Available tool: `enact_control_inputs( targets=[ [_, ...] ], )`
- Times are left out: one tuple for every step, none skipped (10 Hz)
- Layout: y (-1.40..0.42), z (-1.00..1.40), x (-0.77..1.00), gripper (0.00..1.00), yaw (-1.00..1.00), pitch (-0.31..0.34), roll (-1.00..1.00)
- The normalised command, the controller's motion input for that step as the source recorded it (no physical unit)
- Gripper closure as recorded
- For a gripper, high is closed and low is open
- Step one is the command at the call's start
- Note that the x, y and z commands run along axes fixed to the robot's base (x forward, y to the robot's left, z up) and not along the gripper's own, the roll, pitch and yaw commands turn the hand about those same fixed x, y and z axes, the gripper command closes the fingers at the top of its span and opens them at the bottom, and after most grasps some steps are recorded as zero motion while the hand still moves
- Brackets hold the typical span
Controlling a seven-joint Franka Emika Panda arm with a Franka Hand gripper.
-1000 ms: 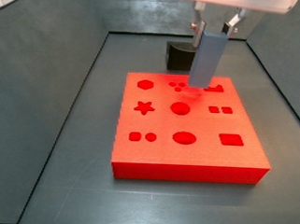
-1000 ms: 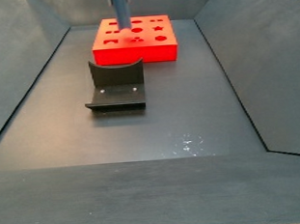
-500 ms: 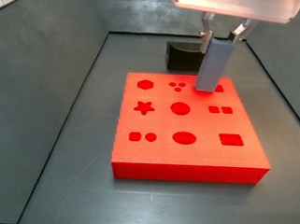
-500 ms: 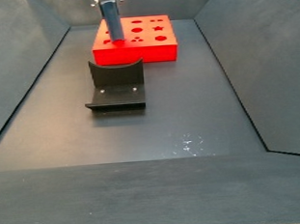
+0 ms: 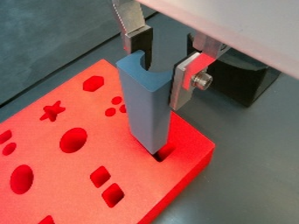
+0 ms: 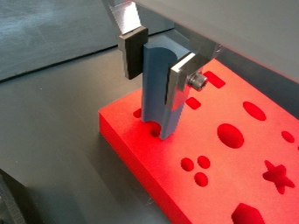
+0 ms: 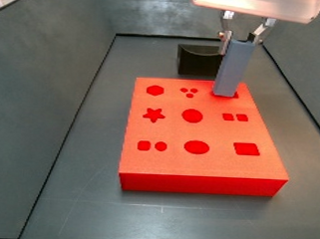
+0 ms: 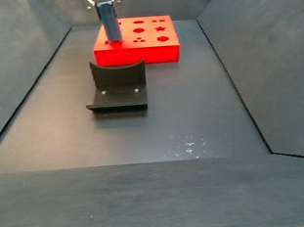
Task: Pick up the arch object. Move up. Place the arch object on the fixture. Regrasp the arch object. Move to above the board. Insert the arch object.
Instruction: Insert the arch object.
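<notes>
Gripper (image 5: 162, 63) sits over the board's (image 7: 201, 163) far corner, next to the fixture (image 7: 197, 59). You can see the arch object (image 5: 145, 105) standing upright, lower end just above a cutout at the board's edge, in both wrist views. Fingers (image 6: 132, 51) flank its top end; jaws look slightly spread, with a gap on one side. Whether the other pad touches, you cannot tell.
</notes>
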Motion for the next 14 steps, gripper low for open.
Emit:
enact_control_inputs(
  targets=[
    [-0.02, -0.09, 0.75, 1.00, 0.00, 0.157, -0.11],
    [0.00, -0.02, 0.00, 1.00, 0.26, 0.000, 0.05],
    [0.00, -0.19, -0.06, 1.00, 0.00, -0.083, 0.13],
    [-0.01, -0.37, 0.03, 1.00, 0.00, -0.216, 0.17],
    [-0.03, -0.31, 0.17, 1.00, 0.00, -0.211, 0.36],
    [-0.03, -0.27, 0.25, 1.00, -0.04, -0.156, 0.43],
    [0.00, -0.27, 0.18, 1.00, -0.15, -0.091, 0.19],
    [0.00, -0.20, 0.04, 1.00, -0.10, -0.031, 0.04],
    [0.00, -0.34, 0.01, 1.00, -0.01, -0.019, 0.03],
    [0.00, -0.51, 0.00, 1.00, -0.01, -0.073, 0.06],
    [0.00, -0.68, 0.00, 1.00, -0.02, -0.157, 0.08],
    [0.00, -0.35, 0.00, 1.00, -0.01, -0.187, 0.00],
    [0.03, -0.16, 0.05, 1.00, -0.03, -0.089, -0.08],
    [0.00, 0.00, 0.00, 1.00, 0.00, 0.000, 0.00]
  ],
)
